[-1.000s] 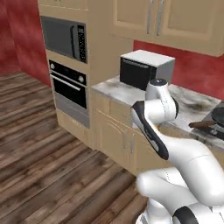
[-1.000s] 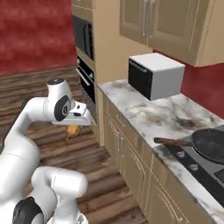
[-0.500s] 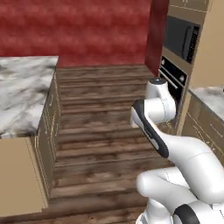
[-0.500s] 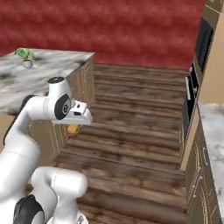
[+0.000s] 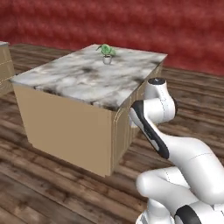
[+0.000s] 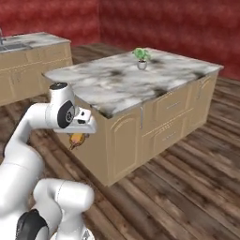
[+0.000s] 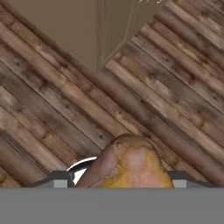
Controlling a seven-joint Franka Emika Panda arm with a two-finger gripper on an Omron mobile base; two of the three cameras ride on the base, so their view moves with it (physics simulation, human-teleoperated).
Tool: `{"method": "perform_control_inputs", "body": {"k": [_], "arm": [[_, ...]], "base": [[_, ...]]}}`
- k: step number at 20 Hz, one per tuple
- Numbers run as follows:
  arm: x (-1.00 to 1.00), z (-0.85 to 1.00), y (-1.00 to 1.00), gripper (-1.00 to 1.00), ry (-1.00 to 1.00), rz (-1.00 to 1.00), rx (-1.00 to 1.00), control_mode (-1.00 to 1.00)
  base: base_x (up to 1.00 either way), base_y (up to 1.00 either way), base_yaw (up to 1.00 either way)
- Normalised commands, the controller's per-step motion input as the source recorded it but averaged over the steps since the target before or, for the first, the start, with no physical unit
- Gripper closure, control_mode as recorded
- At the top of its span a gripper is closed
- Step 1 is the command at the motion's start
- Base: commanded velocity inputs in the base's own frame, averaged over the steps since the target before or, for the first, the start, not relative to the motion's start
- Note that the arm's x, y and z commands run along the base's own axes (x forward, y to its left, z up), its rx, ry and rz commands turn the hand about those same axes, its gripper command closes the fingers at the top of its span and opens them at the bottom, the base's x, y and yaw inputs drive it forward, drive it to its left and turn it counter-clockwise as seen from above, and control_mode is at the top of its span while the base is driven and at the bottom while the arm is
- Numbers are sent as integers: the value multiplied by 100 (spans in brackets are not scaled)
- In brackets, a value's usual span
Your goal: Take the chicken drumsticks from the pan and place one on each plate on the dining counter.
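Drumstick [image 7: 131, 164], the golden one, sits clamped between the jaws of the gripper [image 6: 77, 137], hanging just below the hand over the wood floor [image 7: 166, 87]. The fingers seem to stand wide around it, though the hand view crops them. Since a second ago the whole scene has swung: oven wall and stove counter have gone, and ahead of the gripper now stands the island [image 5: 87, 83] with its plant [image 5: 106, 53]. The base is turning, carrying meat toward the island. Far off to the gripper's left, a counter [image 6: 35, 41] with a sink comes in.
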Motion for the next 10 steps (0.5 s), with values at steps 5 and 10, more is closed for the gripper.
{"method": "perform_control_inputs", "body": {"k": [5,10], "arm": [[0,0,0,100,0,0,0,100],[0,0,0,100,0,0,0,100]], "base": [[53,95,15],[72,100,0]]}}
